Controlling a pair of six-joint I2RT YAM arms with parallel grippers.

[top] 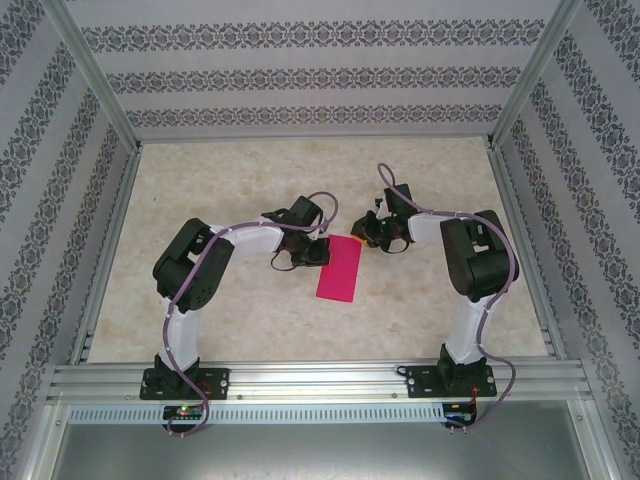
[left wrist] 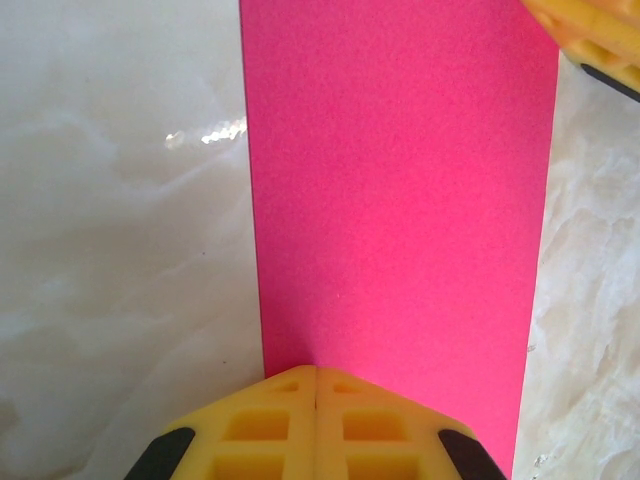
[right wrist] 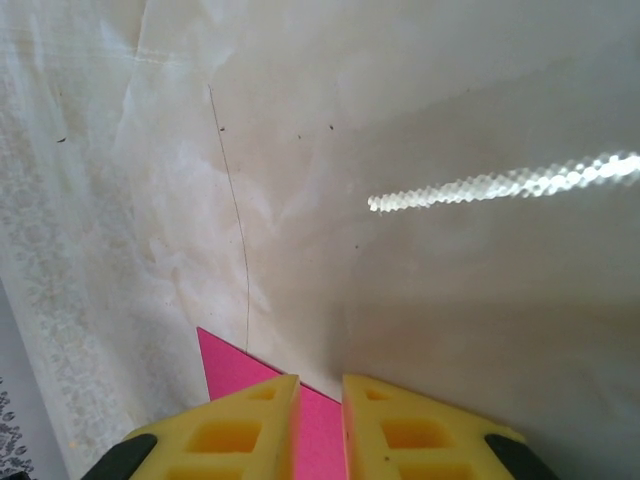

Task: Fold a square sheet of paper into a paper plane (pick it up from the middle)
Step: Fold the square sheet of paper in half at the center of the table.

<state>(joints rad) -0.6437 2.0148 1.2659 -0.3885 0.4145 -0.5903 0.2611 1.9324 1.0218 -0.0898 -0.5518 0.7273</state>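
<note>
**Near edge.** Aluminium rail [top: 320, 380] across the front, with both arm bases bolted to it. The left arm [top: 190, 270] and right arm [top: 480, 255] are white and black, and each bends inward toward the middle. Lilac cable [top: 322, 196] runs along the arms.

**Left gripper** [left wrist: 316, 375], also seen from above [top: 305, 252]. The yellow fingers are pressed together with no gap between them. Their tips are at one edge of the sheet of paper [left wrist: 400, 200]. It cannot be told whether they pinch that edge or only rest on it.

**Sheet of paper**, from above [top: 339, 270]. It is bright magenta-pink and plain, and shows as a long narrow rectangle. It lies flat on the table near the centre, between the two grippers. The left gripper is at its far left side and the right gripper at its far right corner. Nothing lies on it.

**Right gripper** [right wrist: 320, 385], from above [top: 372, 232]. The yellow fingers stand slightly apart. Pink paper [right wrist: 235, 365] shows through the narrow gap and just beyond the left finger. One of its fingers [left wrist: 590, 30] enters the left wrist view at the upper right, over the sheet's far corner.

**Table** [top: 250, 310]. The cream, marble-look surface is glossy. It carries a bright streak of reflected light [right wrist: 500, 185] and a thin dark hairline [right wrist: 235, 220].

**Enclosure.** Metal posts [top: 95, 75] stand at the corners. Walls [top: 320, 80] on three sides are papered in bands of grey floral pattern.
</note>
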